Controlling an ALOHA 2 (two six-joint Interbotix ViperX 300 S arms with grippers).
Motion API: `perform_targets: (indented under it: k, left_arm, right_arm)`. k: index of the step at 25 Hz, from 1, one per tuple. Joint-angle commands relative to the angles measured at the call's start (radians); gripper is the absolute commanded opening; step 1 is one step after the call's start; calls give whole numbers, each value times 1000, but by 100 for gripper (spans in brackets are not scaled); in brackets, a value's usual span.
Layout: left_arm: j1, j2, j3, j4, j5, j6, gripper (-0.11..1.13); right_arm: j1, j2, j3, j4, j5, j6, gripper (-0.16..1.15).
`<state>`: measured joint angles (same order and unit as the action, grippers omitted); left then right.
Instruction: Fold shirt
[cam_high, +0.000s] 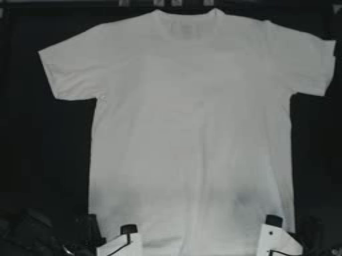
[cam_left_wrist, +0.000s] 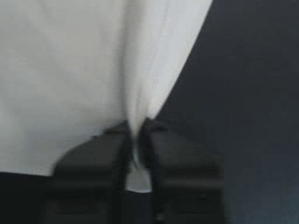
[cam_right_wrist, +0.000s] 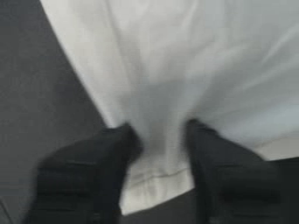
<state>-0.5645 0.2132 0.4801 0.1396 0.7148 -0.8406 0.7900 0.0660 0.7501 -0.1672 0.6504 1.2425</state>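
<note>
Shirt (cam_high: 190, 125) lying flat on the table (cam_high: 47, 160); L gripper (cam_left_wrist: 139, 127) pinching the hem, R gripper (cam_right_wrist: 161, 131) clamping the hem's other corner.

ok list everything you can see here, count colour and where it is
shirt: one, white, spread flat down the middle of the table, neck at the far edge, sleeves out to both sides, hem at the near edge
table: one, dark, showing on both sides of the shirt
left gripper: one, black with white plates, at the hem near the shirt's right corner, jaws pinched shut on a fold of cloth
right gripper: one, black with white plates, at the hem near the shirt's left corner, jaws set a little apart with hem cloth between them
</note>
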Motion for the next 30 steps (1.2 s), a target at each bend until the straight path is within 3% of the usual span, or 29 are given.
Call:
perform_targets:
  k: [1, 3, 6, 11, 13, 17, 20, 27, 30]
  left_arm:
    - [-5, -8, 9, -9, -5, 6, 4]
    - [-6, -11, 9, -9, -6, 8, -7]
    - [-9, -17, 0, -9, 3, 11, 6]
    - [-32, -55, -29, -2, 35, 2, 7]
    - [-49, -66, -58, 17, 86, -15, 7]
    - [-106, -74, -147, 133, 252, -117, 7]
    - [-146, -91, -196, 186, 333, -190, 7]
    - [-225, -97, -304, 196, 526, -285, 7]
    - [-256, -89, -350, 229, 588, -321, 7]
  right_arm:
    - [3, 3, -6, 32, -26, -35, 11]
    - [6, 3, -11, 37, -23, -51, -7]
    - [6, 0, -26, 41, -9, -58, 4]
    - [12, -40, -72, 9, 55, -37, 7]
    - [18, -61, -95, -2, 106, -26, 7]
    - [38, -91, -156, -48, 225, 8, 7]
    - [60, -106, -195, -98, 279, 57, 7]
    - [126, -155, -245, -152, 362, 209, 7]
    - [155, -163, -278, -181, 417, 255, 7]
